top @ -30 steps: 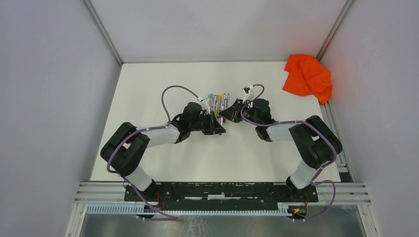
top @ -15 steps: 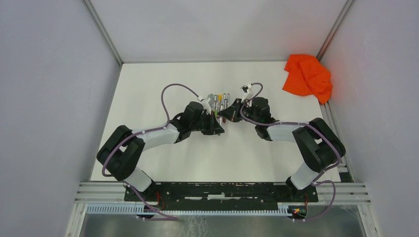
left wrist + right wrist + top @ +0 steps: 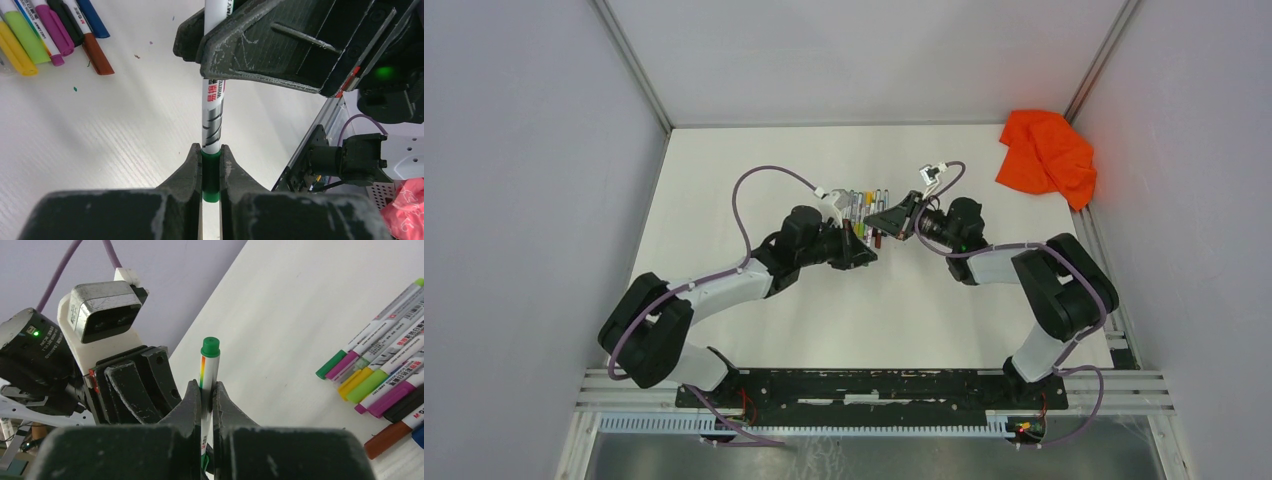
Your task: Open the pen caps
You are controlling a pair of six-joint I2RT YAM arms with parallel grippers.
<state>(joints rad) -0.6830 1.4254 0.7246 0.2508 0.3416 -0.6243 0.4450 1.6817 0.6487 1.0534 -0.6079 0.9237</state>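
Note:
One pen (image 3: 213,115) with a white printed barrel is held between both grippers above the table. My left gripper (image 3: 211,150) is shut on its green cap (image 3: 211,175), which sits flush against the barrel's end. My right gripper (image 3: 206,385) is shut on the barrel, and the pen's other green end (image 3: 210,346) sticks out past its fingers. In the top view the left gripper (image 3: 860,250) and right gripper (image 3: 886,222) meet tip to tip. Several other capped pens (image 3: 869,203) lie in a row just behind them.
The row of pens, with yellow, green, magenta, black, brown and blue caps, shows in the left wrist view (image 3: 45,35) and the right wrist view (image 3: 385,375). An orange cloth (image 3: 1046,155) lies at the far right corner. Grey walls enclose the white table (image 3: 754,170).
The left arm has stretched out, its elbow swinging left and nearer. The right gripper has moved a little farther back. The pen stays held between both grippers.

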